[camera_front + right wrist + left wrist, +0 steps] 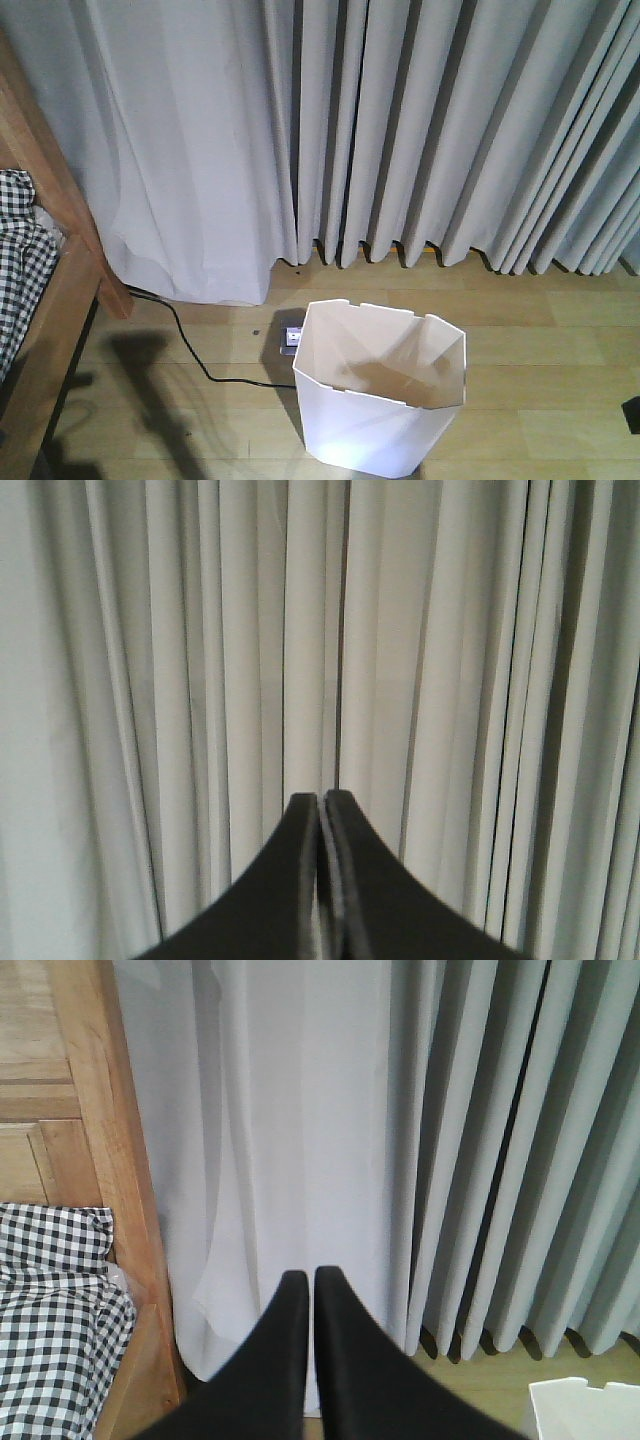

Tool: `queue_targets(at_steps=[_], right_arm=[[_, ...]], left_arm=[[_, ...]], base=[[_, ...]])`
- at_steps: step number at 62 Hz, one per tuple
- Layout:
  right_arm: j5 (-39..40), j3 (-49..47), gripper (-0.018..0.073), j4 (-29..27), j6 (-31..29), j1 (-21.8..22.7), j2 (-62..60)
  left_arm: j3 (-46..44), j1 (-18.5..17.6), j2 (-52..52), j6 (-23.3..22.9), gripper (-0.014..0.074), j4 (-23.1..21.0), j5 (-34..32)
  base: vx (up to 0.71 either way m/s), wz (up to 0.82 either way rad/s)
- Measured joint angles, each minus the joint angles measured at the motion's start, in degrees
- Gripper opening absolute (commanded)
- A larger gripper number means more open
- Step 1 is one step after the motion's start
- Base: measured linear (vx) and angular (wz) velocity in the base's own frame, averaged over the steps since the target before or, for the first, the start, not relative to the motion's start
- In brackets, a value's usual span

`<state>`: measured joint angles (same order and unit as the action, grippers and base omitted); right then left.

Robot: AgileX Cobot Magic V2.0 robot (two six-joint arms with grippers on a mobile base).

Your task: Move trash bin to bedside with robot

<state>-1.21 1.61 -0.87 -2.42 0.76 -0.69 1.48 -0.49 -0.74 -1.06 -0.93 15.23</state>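
The white trash bin [380,400] stands upright on the wooden floor at the bottom centre of the front view, empty, with its angular rim notched. One corner of the trash bin [585,1410] shows at the bottom right of the left wrist view. The bedside is at the left: a light wooden bed frame [60,230] with checked bedding [20,260], about a bin's width away from the bin. My left gripper [311,1282] is shut on nothing and points at the curtain beside the bed frame [95,1110]. My right gripper [321,800] is shut too, facing curtain folds only.
Grey curtains [400,130] hang to the floor across the back. A black cable [200,362] runs over the floor from the bed leg to a small grey-topped block [292,336] just behind the bin. A dark object [632,412] pokes in at the right edge.
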Motion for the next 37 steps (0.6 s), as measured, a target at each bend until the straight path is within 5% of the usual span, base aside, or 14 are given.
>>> queue_targets(at_steps=[37], right_arm=[[0.0, 0.0, -0.0009, 0.0, 0.0, 0.0, 0.0]], left_arm=[[0.0, 0.0, 0.0, 0.0, -0.0006, 0.0, 0.0]], base=[[0.0, 0.0]])
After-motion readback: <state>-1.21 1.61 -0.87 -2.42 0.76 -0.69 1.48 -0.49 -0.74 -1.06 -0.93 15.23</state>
